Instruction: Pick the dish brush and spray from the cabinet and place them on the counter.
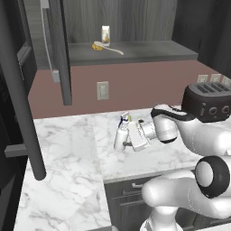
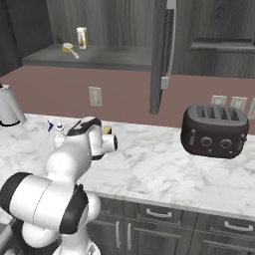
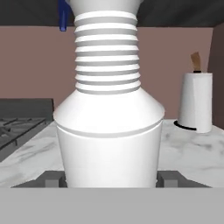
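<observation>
A home kitchen: marble worktop (image 2: 164,169) over dark drawers (image 2: 159,214), wall cabinet (image 1: 58,49), black toaster (image 2: 214,130) at 3 o'clock, wall sockets (image 1: 103,90).

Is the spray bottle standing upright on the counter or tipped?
Upright: the white plastic spray bottle with blue trigger stands base-down on the white marble counter, neck vertical in the hand view.

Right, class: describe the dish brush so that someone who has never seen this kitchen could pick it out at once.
Look up at the open dark grey wall cabinet above the marble counter and find its grey shelf. Near the shelf's front lies the dish brush, flat, beside an upright yellowish carton. Its long thin white handle and yellow bristle head set it apart.
</observation>
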{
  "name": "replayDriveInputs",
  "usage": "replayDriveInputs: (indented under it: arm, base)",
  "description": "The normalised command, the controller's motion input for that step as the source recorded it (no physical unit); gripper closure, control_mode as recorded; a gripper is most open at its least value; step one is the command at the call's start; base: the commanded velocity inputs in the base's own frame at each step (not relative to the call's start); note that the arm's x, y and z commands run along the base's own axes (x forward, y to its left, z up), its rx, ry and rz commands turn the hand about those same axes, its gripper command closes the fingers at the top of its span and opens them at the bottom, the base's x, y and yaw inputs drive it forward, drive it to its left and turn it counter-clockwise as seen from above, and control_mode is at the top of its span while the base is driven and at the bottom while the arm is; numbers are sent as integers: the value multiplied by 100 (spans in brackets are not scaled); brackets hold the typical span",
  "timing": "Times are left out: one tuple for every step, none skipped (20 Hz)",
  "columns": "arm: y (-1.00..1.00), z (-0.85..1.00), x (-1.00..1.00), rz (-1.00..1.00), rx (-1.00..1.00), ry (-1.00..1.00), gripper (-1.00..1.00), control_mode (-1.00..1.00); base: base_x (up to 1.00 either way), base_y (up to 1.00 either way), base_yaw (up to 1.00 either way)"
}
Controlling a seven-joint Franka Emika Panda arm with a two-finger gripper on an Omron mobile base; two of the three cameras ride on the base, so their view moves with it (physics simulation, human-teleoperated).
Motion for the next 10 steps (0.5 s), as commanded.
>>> replayDriveInputs:
  arm:
    - [31, -43, 21, 16, 17, -2, 100, -100]
    - [36, -46, 22, 16, 14, -2, 100, -100]
    - [38, -48, 26, 14, 10, 0, 100, -100]
    - [38, -49, 26, 12, 6, 0, 100, -100]
    - [37, -36, 19, 8, 0, 0, 100, -100]
    - [36, -18, 13, 6, -11, 1, 100, -100]
    - [41, 0, 8, 5, -18, 2, 100, -100]
    - [35, 5, 3, 4, -26, 3, 100, -100]
    - [35, 14, 1, 3, -27, 7, 100, -100]
    - [23, 12, 9, 0, -30, 11, 100, -100]
  base:
    - [0, 0, 0]
    - [0, 0, 0]
    - [0, 0, 0]
    - [0, 0, 0]
    - [0, 0, 0]
    - [0, 0, 0]
    - [0, 0, 0]
    - [0, 0, 0]
    - [0, 0, 0]
    - [0, 0, 0]
